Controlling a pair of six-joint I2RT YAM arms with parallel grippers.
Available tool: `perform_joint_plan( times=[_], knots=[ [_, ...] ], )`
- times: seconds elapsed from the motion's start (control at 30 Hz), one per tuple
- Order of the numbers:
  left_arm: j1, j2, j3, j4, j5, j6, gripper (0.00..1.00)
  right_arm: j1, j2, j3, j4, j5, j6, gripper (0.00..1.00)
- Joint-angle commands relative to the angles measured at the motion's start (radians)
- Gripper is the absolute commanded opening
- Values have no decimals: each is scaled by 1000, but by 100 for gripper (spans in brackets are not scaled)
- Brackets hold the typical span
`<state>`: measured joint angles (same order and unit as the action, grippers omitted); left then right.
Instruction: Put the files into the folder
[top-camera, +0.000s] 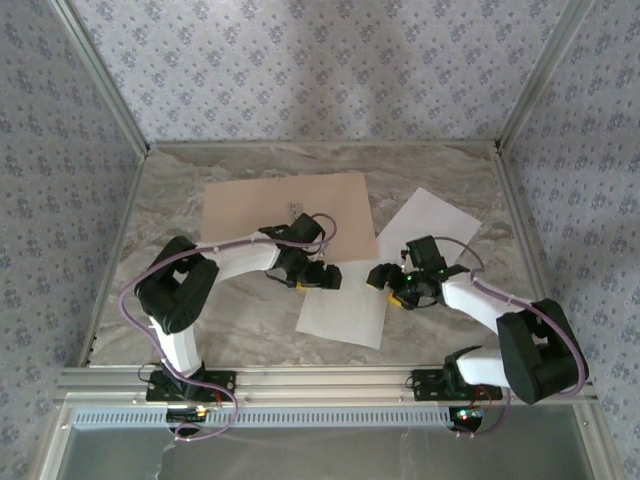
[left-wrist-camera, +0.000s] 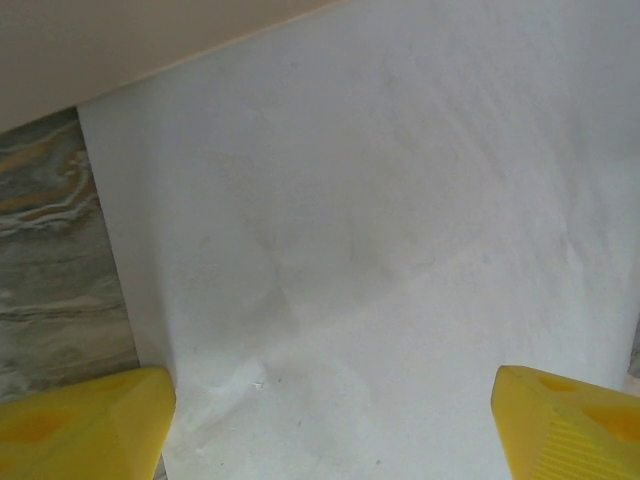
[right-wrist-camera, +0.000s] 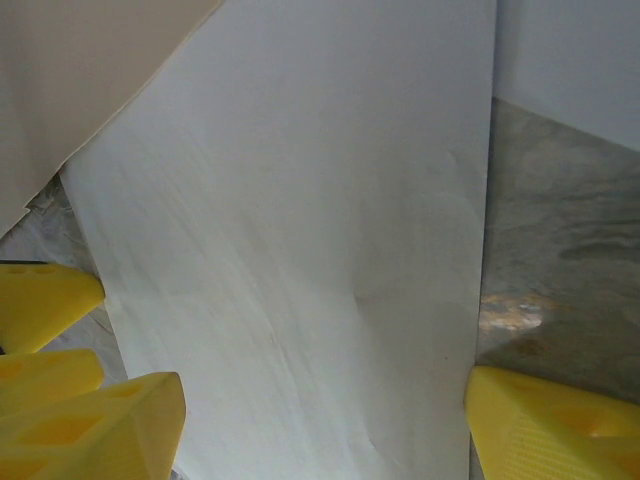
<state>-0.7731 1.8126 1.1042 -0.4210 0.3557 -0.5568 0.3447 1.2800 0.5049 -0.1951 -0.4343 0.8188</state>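
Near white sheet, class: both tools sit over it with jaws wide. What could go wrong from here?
The left tool and the right tool flank the same thin sheet; uneven pulls could crumple or tear it. The tools are close together, so they might collide. The sheet meets the folder edge and could snag there.

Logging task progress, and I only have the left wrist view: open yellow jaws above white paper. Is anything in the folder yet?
Observer: No. That thin white paper sheet lies mostly on the marble table, nearer than the flat tan-brown cardboard folder.
Operator: And the other sheet?
Observer: The second white paper sheet lies at an angle beside the folder's right edge.
Operator: The right arm?
Observer: The right arm reaches over the first sheet's far right corner, jaws open.
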Motion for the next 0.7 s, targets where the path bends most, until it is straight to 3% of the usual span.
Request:
perform_joint_plan(
  times=[0.0,0.67],
  knots=[
    [-23,43,17,16,26,-15,84,-19,-20,-22,-56,11,-27,77],
    [-66,90,58,80,61,-55,85,-94,-191,-69,-245,37,-59,87]
  ],
)
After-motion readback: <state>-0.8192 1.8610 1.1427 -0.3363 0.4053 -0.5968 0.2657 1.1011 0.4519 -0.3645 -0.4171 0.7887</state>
